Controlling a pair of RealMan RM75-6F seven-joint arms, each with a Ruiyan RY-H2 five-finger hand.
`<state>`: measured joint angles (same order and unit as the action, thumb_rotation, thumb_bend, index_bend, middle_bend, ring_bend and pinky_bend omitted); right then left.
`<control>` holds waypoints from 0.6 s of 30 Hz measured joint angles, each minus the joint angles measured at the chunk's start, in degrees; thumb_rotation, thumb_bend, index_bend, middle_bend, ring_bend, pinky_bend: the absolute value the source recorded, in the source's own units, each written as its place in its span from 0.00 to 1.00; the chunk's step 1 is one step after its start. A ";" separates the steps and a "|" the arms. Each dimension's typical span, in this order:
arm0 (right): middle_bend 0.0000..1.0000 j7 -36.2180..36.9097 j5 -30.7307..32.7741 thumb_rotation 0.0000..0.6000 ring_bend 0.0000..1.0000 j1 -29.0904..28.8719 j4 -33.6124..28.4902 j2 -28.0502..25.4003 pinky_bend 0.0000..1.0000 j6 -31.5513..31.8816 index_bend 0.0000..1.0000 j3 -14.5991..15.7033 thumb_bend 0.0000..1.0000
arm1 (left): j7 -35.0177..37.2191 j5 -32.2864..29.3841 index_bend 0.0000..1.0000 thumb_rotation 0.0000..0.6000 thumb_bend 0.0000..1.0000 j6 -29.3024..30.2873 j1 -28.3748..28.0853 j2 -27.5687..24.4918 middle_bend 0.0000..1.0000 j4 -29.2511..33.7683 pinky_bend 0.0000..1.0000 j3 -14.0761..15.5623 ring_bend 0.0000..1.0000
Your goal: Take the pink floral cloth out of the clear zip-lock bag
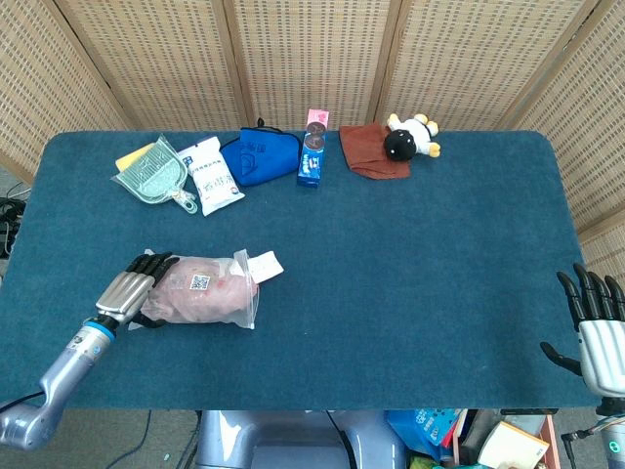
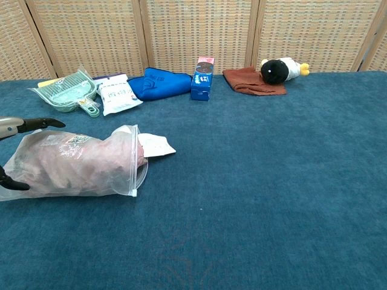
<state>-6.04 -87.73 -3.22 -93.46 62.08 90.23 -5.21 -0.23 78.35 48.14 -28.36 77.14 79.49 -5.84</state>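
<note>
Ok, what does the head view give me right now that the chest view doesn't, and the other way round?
Only the head view shows the right hand, open off the table's right edge, and the whole left hand at the closed end of the zip-lock bag. Only the chest view shows the bag's mouth gaping, pink cloth inside. Both show the bag, the white tag at its mouth, and the back row of items.

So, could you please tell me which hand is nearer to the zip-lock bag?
Left. The left hand is right at the closed end of the zip-lock bag, fingers spread around it. The right hand is open at the table's far right edge, well away.
</note>
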 measured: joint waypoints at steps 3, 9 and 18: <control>0.00 -0.23 0.28 1.00 0.00 -0.13 0.05 0.13 0.00 -0.33 0.00 -0.08 0.00 | -0.78 -1.50 0.00 1.00 0.12 -1.73 -1.38 1.69 0.00 -1.26 0.00 -0.27 0.00; 0.00 -0.85 1.06 1.00 0.00 -0.35 0.21 0.47 0.00 -0.97 0.00 -0.31 0.00 | -2.61 -4.70 0.02 1.00 0.12 -3.18 -2.94 4.34 0.12 -3.59 0.20 -1.10 0.08; 0.00 -0.58 0.86 1.00 0.00 -0.61 -1.34 0.19 0.00 -1.89 0.00 0.05 0.00 | -1.62 -7.21 0.62 1.00 0.17 -1.24 -3.88 9.98 0.57 -7.89 0.53 -3.09 0.48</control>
<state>-6.62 -86.87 -3.83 -94.80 62.27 88.34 -5.16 -1.85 71.14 46.91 -32.24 87.12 71.61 -8.93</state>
